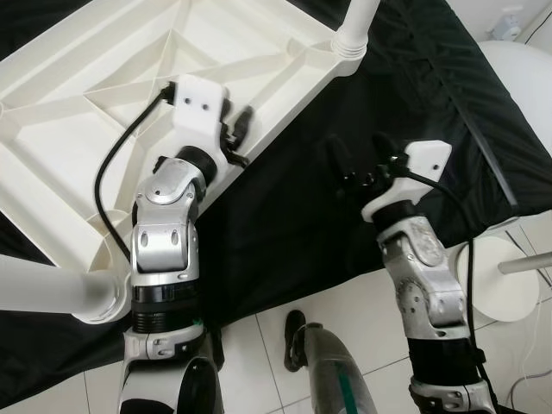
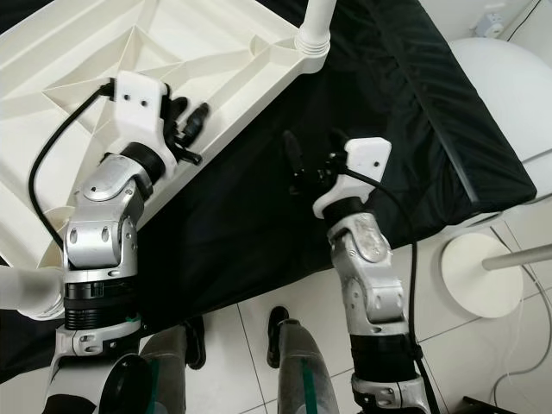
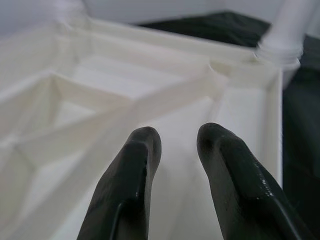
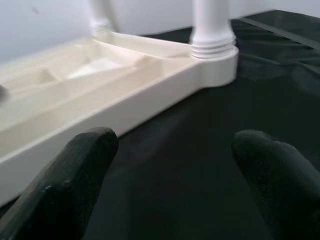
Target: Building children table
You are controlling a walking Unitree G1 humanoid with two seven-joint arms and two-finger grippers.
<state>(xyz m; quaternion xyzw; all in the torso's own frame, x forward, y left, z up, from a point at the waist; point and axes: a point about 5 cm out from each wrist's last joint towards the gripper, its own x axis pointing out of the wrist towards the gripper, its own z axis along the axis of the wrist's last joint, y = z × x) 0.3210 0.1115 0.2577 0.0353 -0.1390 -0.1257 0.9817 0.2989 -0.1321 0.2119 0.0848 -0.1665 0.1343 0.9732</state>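
The white plastic children's table [image 1: 103,95] lies upside down on a black cloth [image 1: 414,95], ribbed underside up. One white leg [image 1: 355,24] stands screwed into its far right corner. Another leg [image 1: 43,297] juts from the near left corner. My left gripper [image 1: 240,138] hovers over the table's near right rim, fingers slightly apart with nothing between them; the left wrist view has the fingers [image 3: 135,165] over the ribs. My right gripper [image 1: 360,155] is open above the bare cloth, right of the rim; its wrist view looks at the cornered leg [image 4: 212,25].
The cloth-covered surface ends near my body, with tiled floor [image 1: 345,319] below. A white round base with a pole [image 1: 504,280] stands on the floor at right. A white rounded seat [image 1: 522,78] is at the far right.
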